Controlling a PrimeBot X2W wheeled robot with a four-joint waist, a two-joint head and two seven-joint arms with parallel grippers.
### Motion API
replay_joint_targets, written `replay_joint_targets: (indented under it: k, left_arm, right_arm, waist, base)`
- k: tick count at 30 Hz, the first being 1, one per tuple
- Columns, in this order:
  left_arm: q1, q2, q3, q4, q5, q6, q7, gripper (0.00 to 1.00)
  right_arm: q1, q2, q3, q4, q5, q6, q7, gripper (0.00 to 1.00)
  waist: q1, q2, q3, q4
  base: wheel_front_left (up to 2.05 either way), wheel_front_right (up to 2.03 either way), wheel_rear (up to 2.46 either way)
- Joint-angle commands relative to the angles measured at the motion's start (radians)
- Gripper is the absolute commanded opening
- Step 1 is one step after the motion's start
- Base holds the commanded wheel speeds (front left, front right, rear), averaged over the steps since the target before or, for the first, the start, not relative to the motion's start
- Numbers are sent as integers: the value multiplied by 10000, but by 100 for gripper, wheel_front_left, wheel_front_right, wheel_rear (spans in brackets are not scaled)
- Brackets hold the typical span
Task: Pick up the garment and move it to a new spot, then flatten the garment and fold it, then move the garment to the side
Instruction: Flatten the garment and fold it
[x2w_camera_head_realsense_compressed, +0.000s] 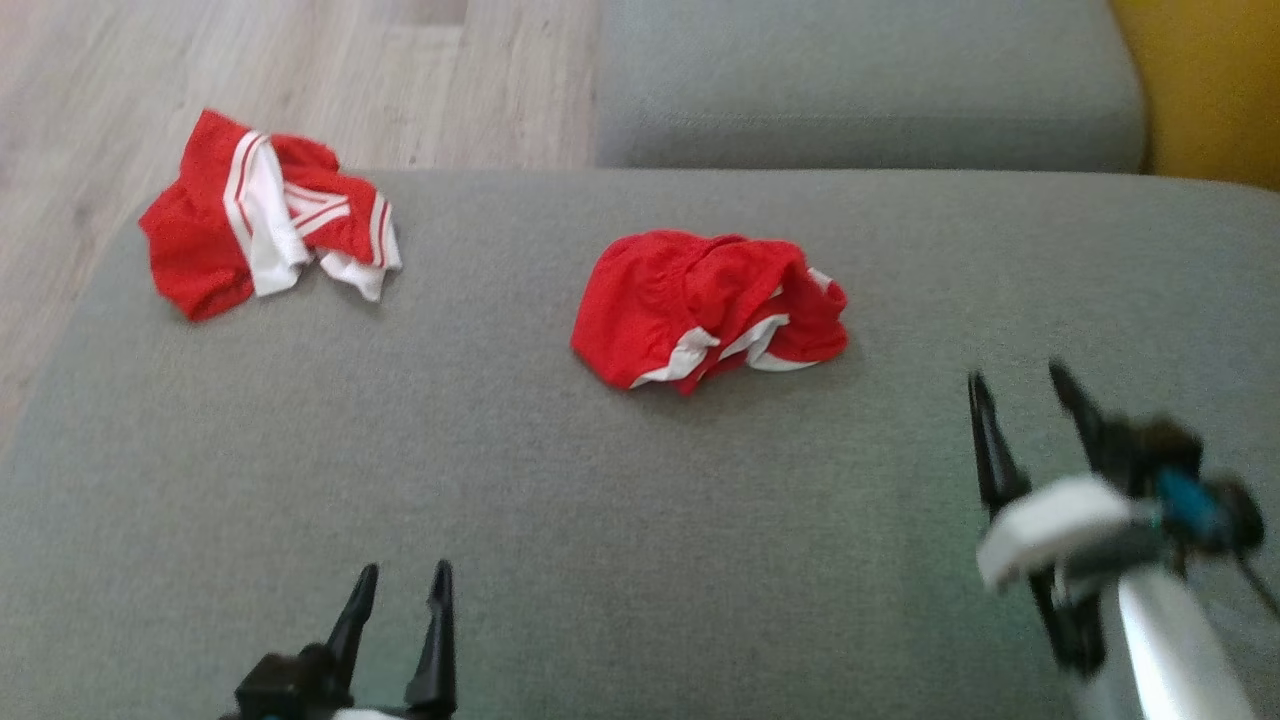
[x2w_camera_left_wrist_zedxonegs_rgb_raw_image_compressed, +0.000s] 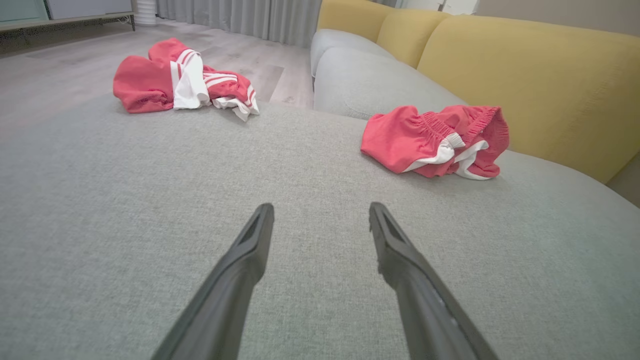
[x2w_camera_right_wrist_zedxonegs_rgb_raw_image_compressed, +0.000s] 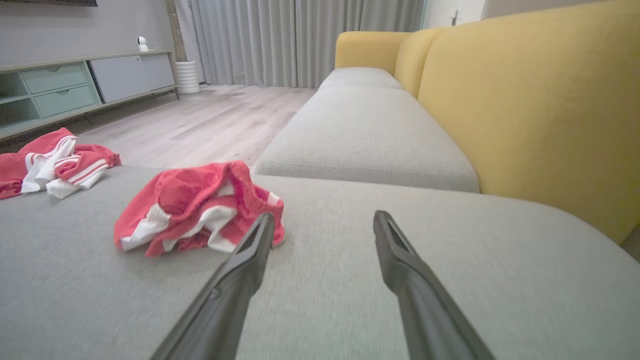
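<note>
red garment (x2w_camera_head_realsense_compressed: 708, 305) on grey cushion (x2w_camera_head_realsense_compressed: 600, 520); left gripper (x2w_camera_head_realsense_compressed: 406, 567), right gripper (x2w_camera_head_realsense_compressed: 1016, 373) spread

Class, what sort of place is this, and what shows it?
Probably a home living room: a sofa with yellow backrests, long grey curtains, and a low cabinet with drawers on a wooden floor.

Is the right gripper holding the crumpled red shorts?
No, the right gripper stands open over the grey cushion, apart from the red shorts.
</note>
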Motion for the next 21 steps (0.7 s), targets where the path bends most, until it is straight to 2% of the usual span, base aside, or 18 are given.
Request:
replay_joint_targets:
  k: [1, 6, 12, 17, 21]
  left_arm:
    - [-705, 112, 241, -393, 142, 32, -28, 100]
    - [-1178, -68, 30, -584, 356, -35, -28, 100]
    - [-1810, -298, -287, -681, 690, -148, -27, 100]
    - [-2229, -456, -419, -842, 893, -182, -73, 100]
    - [-2385, -537, -475, -888, 977, -153, -95, 100]
  right_arm:
    - [-942, -55, 185, -227, -166, 77, 246, 100]
    - [-2921, -110, -122, 589, -570, 77, 1265, 100]
    - [-4778, -619, -433, 2085, -325, 77, 2225, 100]
    - [-5877, -965, -211, 3342, -152, 77, 2924, 100]
    - [-6177, -1078, 296, 4217, 310, 77, 3367, 100]
  waist:
    - [-1, 0, 309, 230]
    - [-1, 0, 1137, 764]
    - [-1, 0, 2102, 1523]
    - [-1, 0, 2636, 1946]
    - [-1, 0, 2764, 2098]
  base:
    - [0, 0, 0]
    - [0, 0, 0]
    - [0, 0, 0]
    - [0, 0, 0]
    - [0, 0, 0]
